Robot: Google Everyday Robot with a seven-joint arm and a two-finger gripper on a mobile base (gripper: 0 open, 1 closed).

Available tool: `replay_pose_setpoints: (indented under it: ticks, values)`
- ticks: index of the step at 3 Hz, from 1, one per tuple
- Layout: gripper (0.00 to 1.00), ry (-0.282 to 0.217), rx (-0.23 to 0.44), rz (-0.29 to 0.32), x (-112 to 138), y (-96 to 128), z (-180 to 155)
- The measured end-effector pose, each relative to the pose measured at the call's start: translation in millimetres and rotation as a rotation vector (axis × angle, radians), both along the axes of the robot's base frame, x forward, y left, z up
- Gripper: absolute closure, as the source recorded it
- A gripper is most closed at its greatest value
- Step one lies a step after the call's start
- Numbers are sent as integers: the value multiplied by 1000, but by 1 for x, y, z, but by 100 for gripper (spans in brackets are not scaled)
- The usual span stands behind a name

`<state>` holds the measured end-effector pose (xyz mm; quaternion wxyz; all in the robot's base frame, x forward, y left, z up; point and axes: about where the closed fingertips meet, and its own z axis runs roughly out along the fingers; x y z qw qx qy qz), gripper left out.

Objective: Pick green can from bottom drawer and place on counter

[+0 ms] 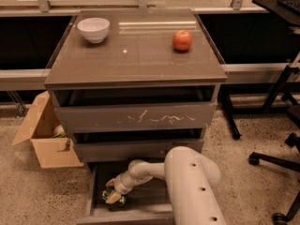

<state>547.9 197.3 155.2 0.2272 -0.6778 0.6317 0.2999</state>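
The bottom drawer (93, 191) is pulled open at the foot of the cabinet. The green can (116, 202) lies in its front left part, dark green with light markings, mostly covered by my hand. My gripper (112, 193) reaches down into the drawer from the right, on the end of my white arm (187, 182). It is closed around the can, which rests low in the drawer. The counter (136, 55) is the glossy grey-brown top of the cabinet.
A white bowl (93, 29) stands at the counter's back left and a red apple (182, 40) at its back right. The middle drawer front (136, 117) overhangs the open drawer. A cardboard box (44, 137) stands left of the cabinet and chair legs (276, 158) to the right.
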Motion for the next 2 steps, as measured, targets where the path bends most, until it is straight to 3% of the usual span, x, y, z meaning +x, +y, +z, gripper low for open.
replay_pose_setpoints:
  ticks: [2]
  values:
    - [100,-178,165,127,1,-26,70]
